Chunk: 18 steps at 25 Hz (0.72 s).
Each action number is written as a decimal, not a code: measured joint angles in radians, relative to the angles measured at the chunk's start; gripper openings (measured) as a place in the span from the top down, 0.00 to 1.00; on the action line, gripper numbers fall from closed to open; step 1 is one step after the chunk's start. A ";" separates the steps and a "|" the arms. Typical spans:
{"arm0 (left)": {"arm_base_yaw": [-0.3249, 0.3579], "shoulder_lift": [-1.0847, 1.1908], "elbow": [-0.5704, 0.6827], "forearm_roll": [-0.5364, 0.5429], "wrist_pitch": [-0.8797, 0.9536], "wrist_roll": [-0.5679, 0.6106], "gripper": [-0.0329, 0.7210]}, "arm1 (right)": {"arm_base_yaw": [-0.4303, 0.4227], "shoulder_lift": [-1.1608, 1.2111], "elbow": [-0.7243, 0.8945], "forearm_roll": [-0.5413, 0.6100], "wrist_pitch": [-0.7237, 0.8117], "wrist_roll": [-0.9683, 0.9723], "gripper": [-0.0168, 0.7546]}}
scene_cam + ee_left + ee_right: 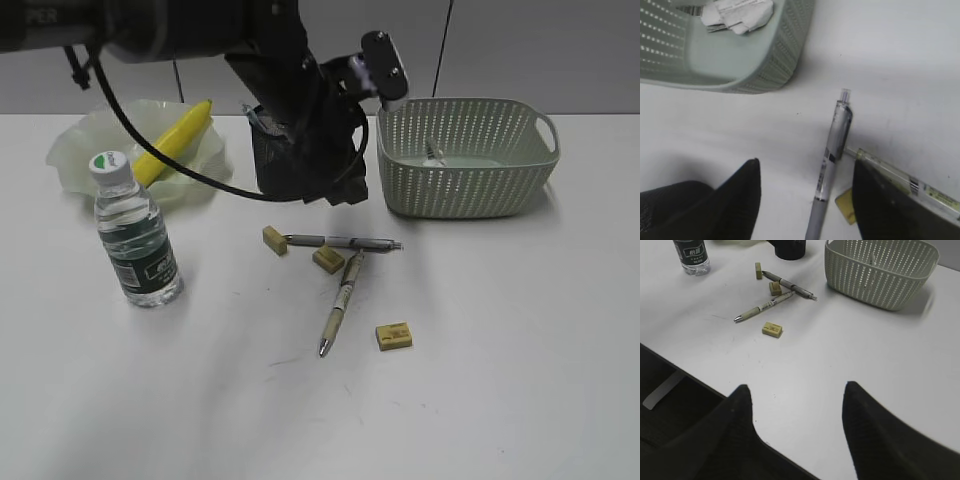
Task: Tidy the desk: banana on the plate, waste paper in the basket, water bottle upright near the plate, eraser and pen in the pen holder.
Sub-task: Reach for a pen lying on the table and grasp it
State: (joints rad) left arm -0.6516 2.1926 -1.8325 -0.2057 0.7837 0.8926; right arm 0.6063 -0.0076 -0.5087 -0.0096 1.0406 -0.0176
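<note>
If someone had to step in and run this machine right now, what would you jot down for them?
Left gripper: jaws open, empty, over a pen near the basket.
Right gripper: jaws open, empty, back at the desk edge.
Done: banana on the plate; bottle upright beside it; waste paper in the basket.
Left: two pens and three erasers lie loose mid-desk; all go in the pen holder, mostly hidden behind the left arm.
</note>
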 joint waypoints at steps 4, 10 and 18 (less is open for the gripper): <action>-0.004 0.053 -0.001 0.017 -0.024 0.001 0.38 | 0.000 0.000 0.000 0.000 0.000 0.000 0.39; -0.004 0.110 -0.001 0.050 -0.030 0.001 0.38 | 0.000 0.000 0.000 0.000 0.000 0.000 0.39; -0.004 0.120 -0.001 0.054 -0.082 0.001 0.38 | 0.000 0.000 0.000 0.000 0.000 0.001 0.39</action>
State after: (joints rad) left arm -0.6558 2.3131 -1.8333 -0.1517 0.7021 0.8934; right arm 0.6063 -0.0076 -0.5087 -0.0096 1.0406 -0.0169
